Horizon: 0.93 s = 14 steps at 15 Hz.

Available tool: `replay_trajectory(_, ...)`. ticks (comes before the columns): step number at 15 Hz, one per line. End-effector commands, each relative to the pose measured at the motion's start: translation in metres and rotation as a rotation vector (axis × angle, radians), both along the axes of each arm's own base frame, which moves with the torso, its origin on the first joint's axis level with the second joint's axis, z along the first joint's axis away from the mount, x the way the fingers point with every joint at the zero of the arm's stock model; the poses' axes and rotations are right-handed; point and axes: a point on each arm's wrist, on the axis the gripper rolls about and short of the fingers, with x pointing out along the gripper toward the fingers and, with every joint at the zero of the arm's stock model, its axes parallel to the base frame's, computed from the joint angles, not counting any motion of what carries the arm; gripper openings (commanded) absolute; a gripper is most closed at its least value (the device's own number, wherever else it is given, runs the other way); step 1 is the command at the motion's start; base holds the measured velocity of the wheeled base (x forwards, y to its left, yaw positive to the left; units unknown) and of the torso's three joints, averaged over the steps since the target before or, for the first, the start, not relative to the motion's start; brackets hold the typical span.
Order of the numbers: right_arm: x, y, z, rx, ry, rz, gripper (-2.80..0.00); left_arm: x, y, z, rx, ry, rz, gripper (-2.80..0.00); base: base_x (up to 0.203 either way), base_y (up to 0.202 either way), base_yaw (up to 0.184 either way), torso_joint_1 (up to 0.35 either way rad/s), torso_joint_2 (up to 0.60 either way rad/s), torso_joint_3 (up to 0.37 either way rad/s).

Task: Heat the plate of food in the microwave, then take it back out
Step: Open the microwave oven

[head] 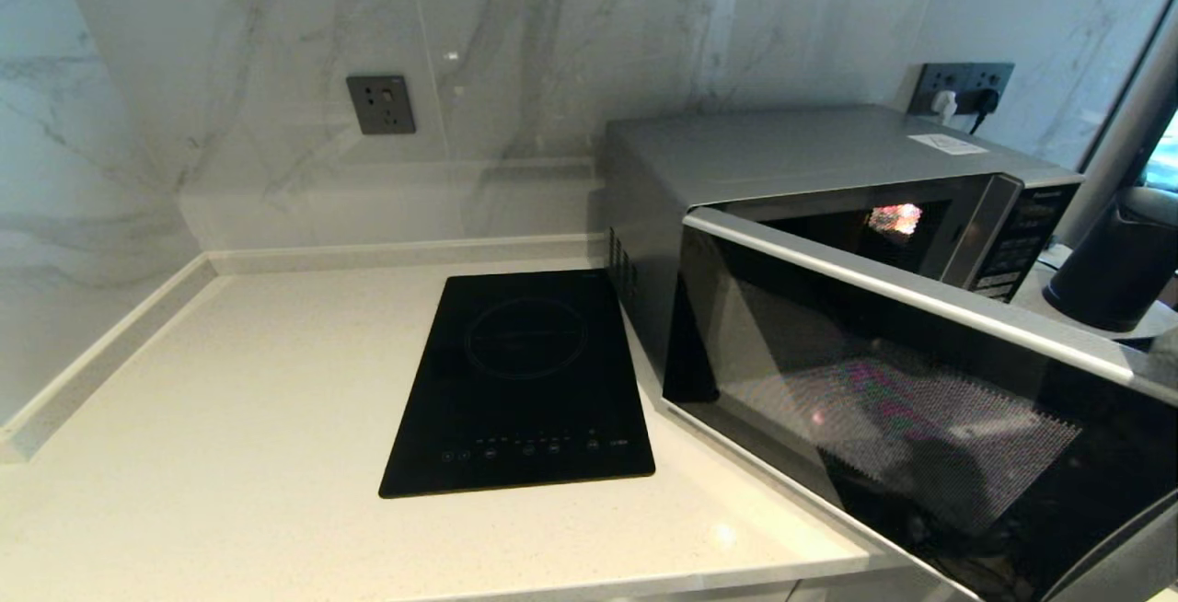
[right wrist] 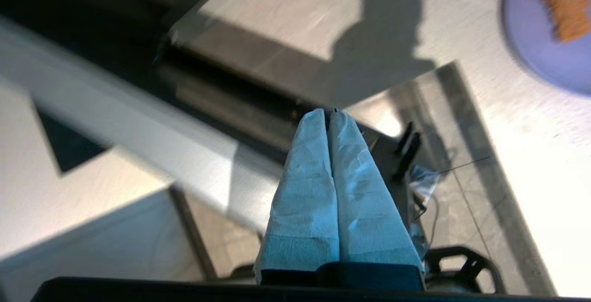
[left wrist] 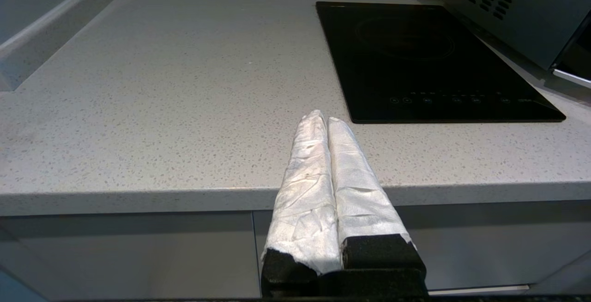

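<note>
1. Head view: the microwave [head: 828, 169] is standing at the right end of the worktop [head: 230, 455], against the back wall, with its door [head: 920, 381] swinging wide toward the worktop's front edge. The cavity is showing only a small bright reflection, and no plate is showing in it or on the worktop here. The door is probably standing open so the plate can pass in or out. The black induction hob [head: 525, 386] is lying flat just beside the microwave, near the worktop's middle. Neither gripper is appearing in this view.

2. Left wrist view: the left gripper [left wrist: 323, 119] is hanging off the worktop's front edge, its white-wrapped fingers [left wrist: 304, 172] pressed together and holding nothing. It is pointing across bare counter toward the hob, with the microwave's vented side at the far right. It seems to be parked clear of the door's swing.

3. Right wrist view: the right gripper [right wrist: 328, 115] is also clenched and empty, its blue-wrapped fingers [right wrist: 304, 177] meeting at the tips. The plate of food [right wrist: 545, 39], lilac with a golden-brown chunk, is lying on a pale surface well apart from the fingertips, cut off by the frame. Which surface is carrying it cannot be told. Judging from this, the gripper is not yet lined up on the plate.
</note>
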Motion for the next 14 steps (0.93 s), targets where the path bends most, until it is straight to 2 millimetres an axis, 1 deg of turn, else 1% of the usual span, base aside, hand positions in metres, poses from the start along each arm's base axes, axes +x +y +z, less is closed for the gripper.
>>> replay_trajectory(1,-0.027,0.015,0.013,0.047,-0.015,0.077,-2.8,0.0,0.0,0.0,-0.001,0.0,0.001,-2.8,0.0,0.0,0.0,0.0,0.0,0.0)
replay_trajectory(3,-0.046,0.02,0.022,0.123,0.032,0.121,-2.8,0.0,0.0,0.0,-0.001,0.0,0.001,-2.8,0.0,0.0,0.0,0.0,0.0,0.0)
replay_trajectory(7,-0.072,0.02,0.034,0.262,0.105,0.238,-2.8,0.0,0.0,0.0,-0.001,0.0,0.001,-2.8,0.0,0.0,0.0,0.0,0.0,0.0)
replay_trajectory(9,-0.071,0.02,0.034,0.243,0.091,0.232,-2.8,0.0,0.0,0.0,-0.001,0.0,0.001,-2.8,0.0,0.0,0.0,0.0,0.0,0.0)
replay_trajectory(11,-0.063,0.02,0.032,0.19,0.055,0.186,-2.8,0.0,0.0,0.0,-0.001,0.0,0.001,-2.8,0.0,0.0,0.0,0.0,0.0,0.0)
replay_trajectory(14,-0.047,0.021,0.012,0.094,0.084,0.112,-2.8,0.0,0.0,0.0,-0.001,0.0,0.001,-2.8,0.0,0.0,0.0,0.0,0.0,0.0)
